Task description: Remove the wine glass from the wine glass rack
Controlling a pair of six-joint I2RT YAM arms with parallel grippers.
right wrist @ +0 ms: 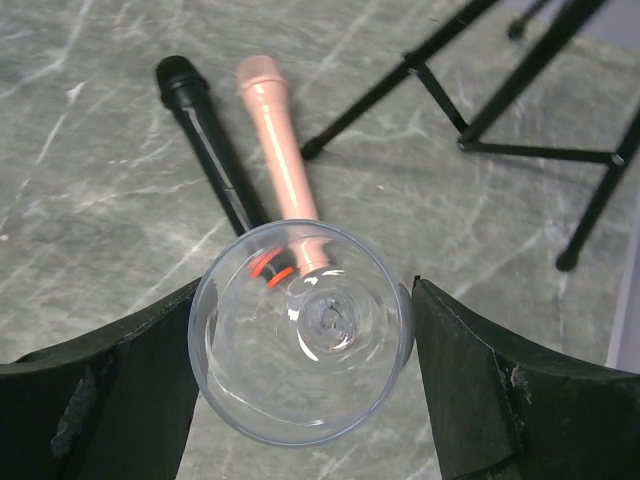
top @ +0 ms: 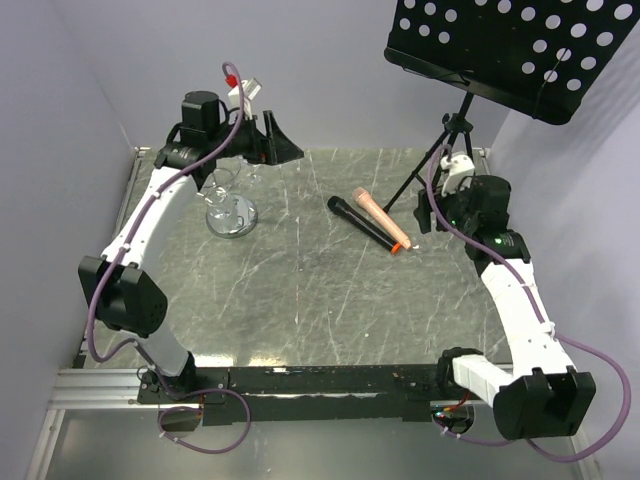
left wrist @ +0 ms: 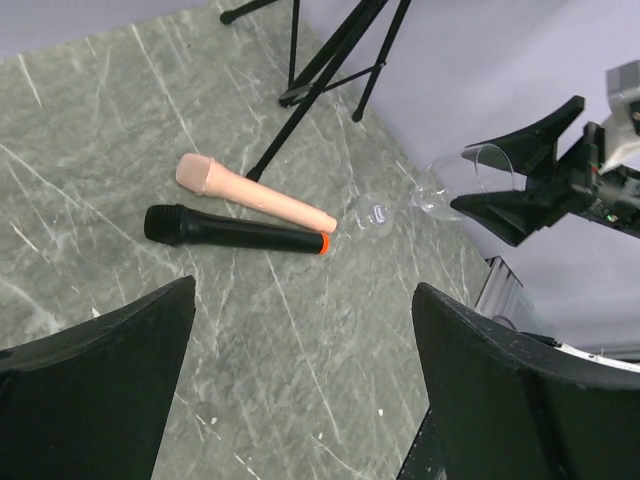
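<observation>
The clear wine glass (right wrist: 302, 330) sits between my right gripper's fingers (right wrist: 130, 390), rim toward the camera, and both pads press on its bowl. In the left wrist view it is held on its side (left wrist: 440, 188) above the table, with its foot (left wrist: 372, 214) pointing at the microphones. My right gripper (top: 425, 218) is at the right of the table, far from the chrome wine glass rack (top: 232, 214), which stands at the back left. My left gripper (top: 278, 140) hovers open and empty just behind and right of the rack; it also shows in its own wrist view (left wrist: 300, 400).
A black microphone (top: 364, 223) and a peach-coloured one (top: 381, 217) lie side by side in the middle right. A black tripod music stand (top: 455, 130) rises at the back right, its legs on the table. Walls close in the back and both sides.
</observation>
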